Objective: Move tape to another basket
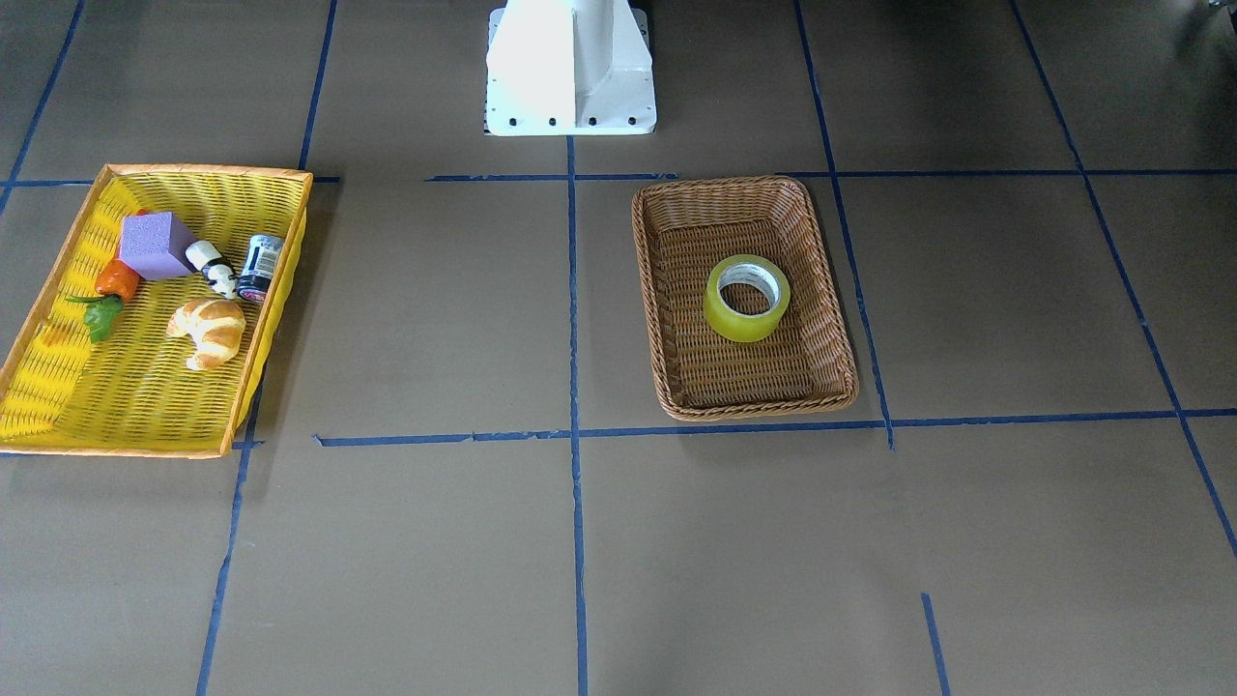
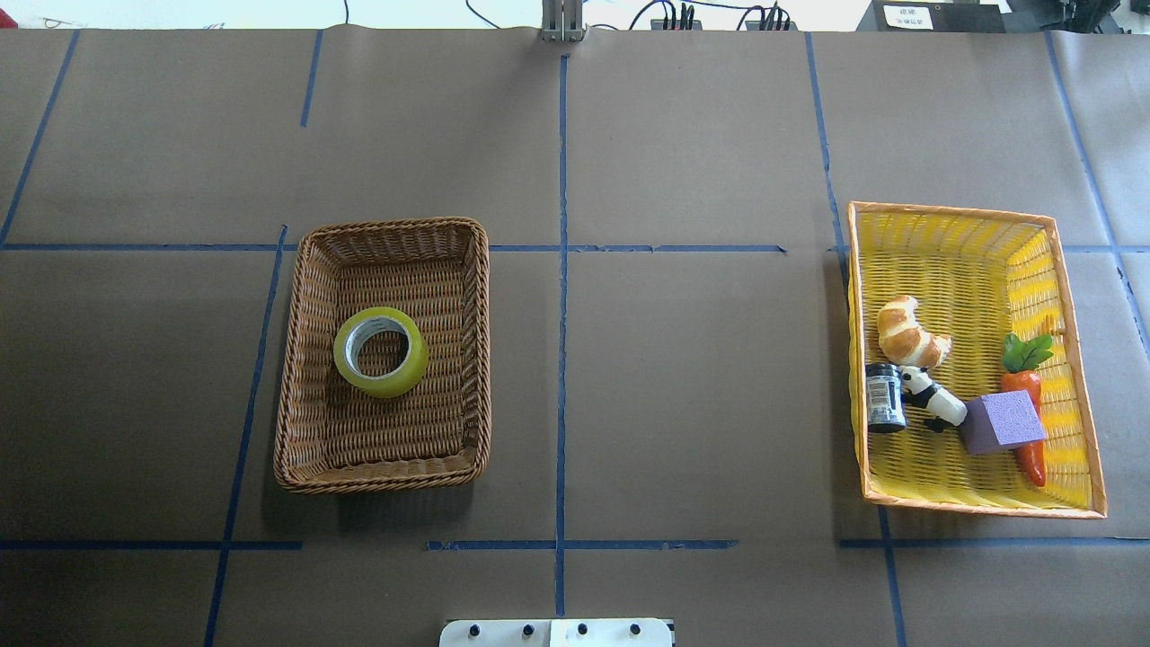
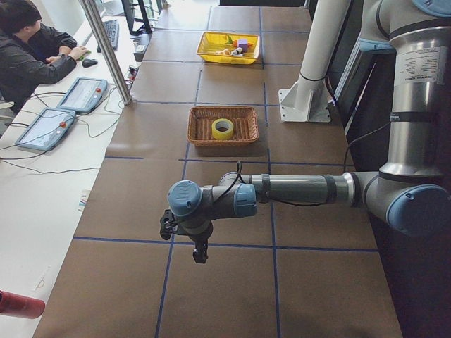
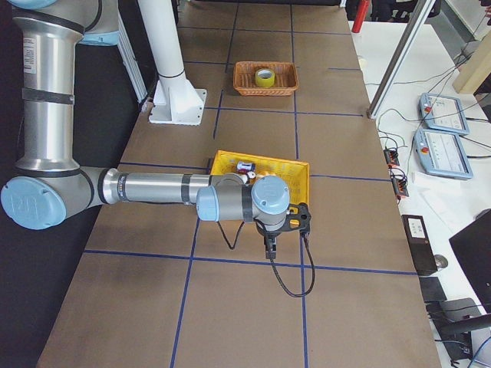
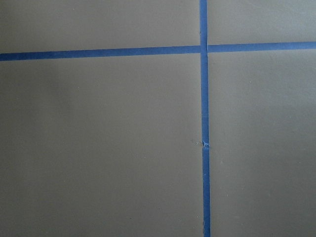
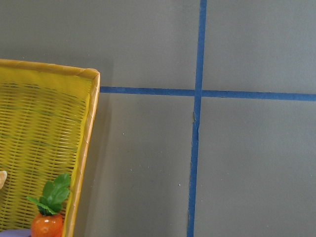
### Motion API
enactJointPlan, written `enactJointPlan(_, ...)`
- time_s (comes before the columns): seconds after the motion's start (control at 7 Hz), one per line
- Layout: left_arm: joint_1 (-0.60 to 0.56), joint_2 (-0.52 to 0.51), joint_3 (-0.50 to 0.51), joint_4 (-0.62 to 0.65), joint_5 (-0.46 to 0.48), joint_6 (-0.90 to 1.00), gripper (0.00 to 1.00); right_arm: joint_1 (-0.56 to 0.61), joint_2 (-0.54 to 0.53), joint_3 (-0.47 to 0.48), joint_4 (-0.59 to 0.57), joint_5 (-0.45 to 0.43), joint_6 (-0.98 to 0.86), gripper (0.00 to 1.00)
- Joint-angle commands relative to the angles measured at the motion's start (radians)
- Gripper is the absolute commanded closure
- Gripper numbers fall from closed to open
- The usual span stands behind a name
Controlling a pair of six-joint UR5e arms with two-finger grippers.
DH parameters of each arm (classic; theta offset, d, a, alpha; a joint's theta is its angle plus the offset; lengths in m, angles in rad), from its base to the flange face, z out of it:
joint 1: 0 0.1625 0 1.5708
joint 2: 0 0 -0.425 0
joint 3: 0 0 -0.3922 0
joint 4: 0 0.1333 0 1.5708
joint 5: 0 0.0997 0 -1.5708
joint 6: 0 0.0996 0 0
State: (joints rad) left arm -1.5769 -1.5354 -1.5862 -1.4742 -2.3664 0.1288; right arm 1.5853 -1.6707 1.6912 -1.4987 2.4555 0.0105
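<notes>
Tape (image 2: 381, 385) lies flat in the basket (image 2: 301, 359) (brown wicker); both arms' jaws: cannot tell.

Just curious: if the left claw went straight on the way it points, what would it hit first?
Probably the bare table: the left claw points straight down, and its wrist view shows only brown surface crossed by blue tape lines.

Glossy tape (image 2: 383, 387), woven wicker basket (image 2: 388, 235)

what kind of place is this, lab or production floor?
Probably a robot lab data-collection cell: brown-papered table marked with blue grid lines, an arm over it, and an operator at a side bench with teach pendants.
</notes>
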Motion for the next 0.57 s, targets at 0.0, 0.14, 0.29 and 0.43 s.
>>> enactJointPlan(0.0,0.000,0.000,-0.001,0.000,0.000,0.000,0.00,0.001,-0.001,-0.004,0.000,-0.051,-0.001,0.00)
enactJointPlan(0.14,0.000,0.000,-0.001,0.000,0.000,0.000,0.00,0.001,-0.001,-0.005,-0.002,-0.074,0.000,0.00)
enactJointPlan(0.29,0.000,0.000,-0.001,0.000,0.000,0.002,0.00,0.001,-0.001,-0.005,-0.006,-0.081,-0.001,0.00)
enactJointPlan(0.43,0.000,0.001,-0.001,0.000,0.000,0.002,0.00,0.001,-0.001,-0.005,-0.008,-0.081,0.000,0.00)
